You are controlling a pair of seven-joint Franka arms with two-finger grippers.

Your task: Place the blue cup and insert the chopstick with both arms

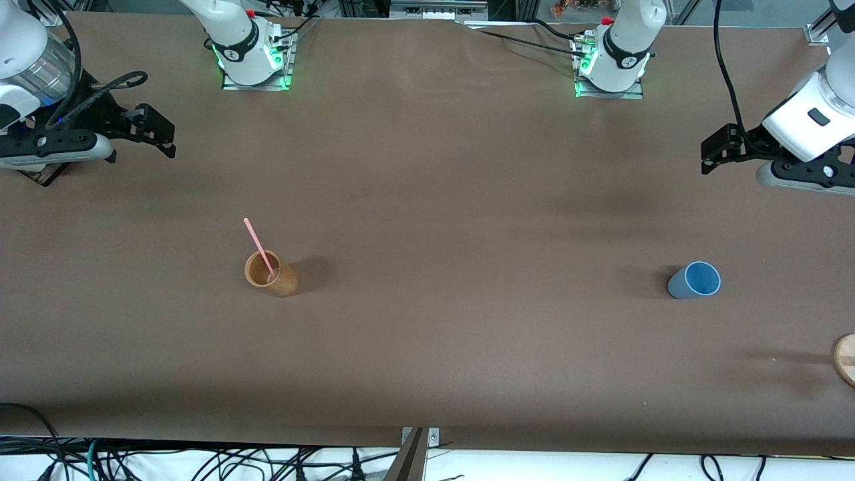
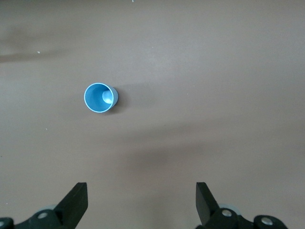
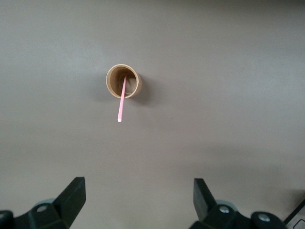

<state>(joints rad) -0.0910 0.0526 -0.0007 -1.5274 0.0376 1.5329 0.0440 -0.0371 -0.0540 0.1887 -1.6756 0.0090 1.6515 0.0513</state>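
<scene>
Pink chopstick (image 1: 259, 248) leans in the tan cup (image 1: 270, 274): light, stiff, pinch mid-shaft. Blue cup (image 1: 695, 280) stands near the left gripper (image 1: 715, 152); right gripper (image 1: 157, 132) waits. Both gape wide, empty.

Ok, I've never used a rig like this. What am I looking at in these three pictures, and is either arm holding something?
Two white robot arms stand at a brown table. The wide picture looks down from across it; the other two come from cameras on each arm's wrist. The left gripper hangs open over the table's left-arm end, looking down at the blue cup, which stands upright. The right gripper hangs open over the right-arm end, above a tan cup with the pink chopstick leaning in it. A round wooden thing peeks in at the edge. Nothing is held.
</scene>
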